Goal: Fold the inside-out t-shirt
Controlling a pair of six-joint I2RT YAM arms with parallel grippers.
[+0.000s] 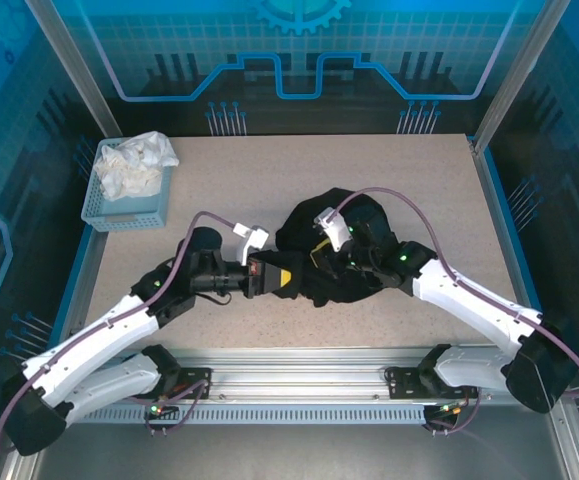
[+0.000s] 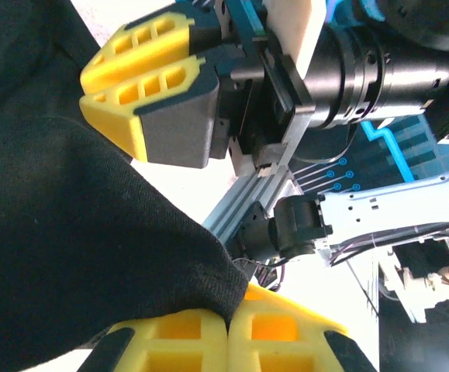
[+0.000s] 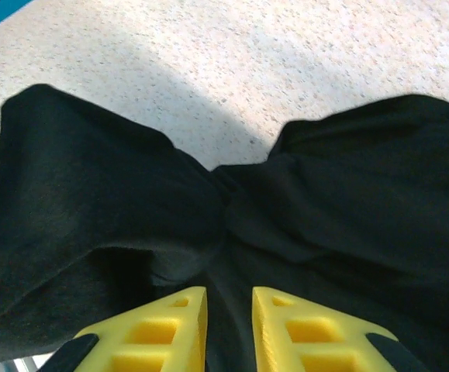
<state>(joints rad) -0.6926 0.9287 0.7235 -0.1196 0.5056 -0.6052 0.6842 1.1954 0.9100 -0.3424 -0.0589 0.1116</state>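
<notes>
Mid-table, left hand (image 2: 228, 329) pinched shut on black t-shirt (image 3: 92, 201) — right hand (image 3: 229, 301) slightly parted

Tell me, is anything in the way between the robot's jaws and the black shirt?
No, nothing visible is in the way. The left jaws are shut on an edge of the shirt, and the right jaws stand slightly apart right over its cloth, with no other thing between.
</notes>
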